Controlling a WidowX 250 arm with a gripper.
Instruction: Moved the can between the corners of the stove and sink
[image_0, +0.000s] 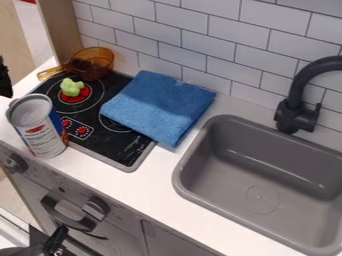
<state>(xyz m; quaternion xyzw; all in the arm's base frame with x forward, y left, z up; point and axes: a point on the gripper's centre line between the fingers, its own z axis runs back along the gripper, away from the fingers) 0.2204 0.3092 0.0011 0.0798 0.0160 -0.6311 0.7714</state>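
Note:
At the left edge of the camera view, a black part of the gripper (5, 80) shows, above and left of the can and apart from it. The can (45, 137), silver-topped with a white, blue and red label, stands upright by the front left part of the black stove (107, 146), near the counter's front edge. To the right, the grey sink (224, 195) is set into the white counter (157, 177).
A folded blue cloth (160, 105) lies over the stove's right side. A green toy piece (72, 87) rests on the rear left burner, with an amber pan (93, 62) behind it. The dark faucet (294, 107) rises behind the sink, and a tiled wall (200, 37) backs the counter.

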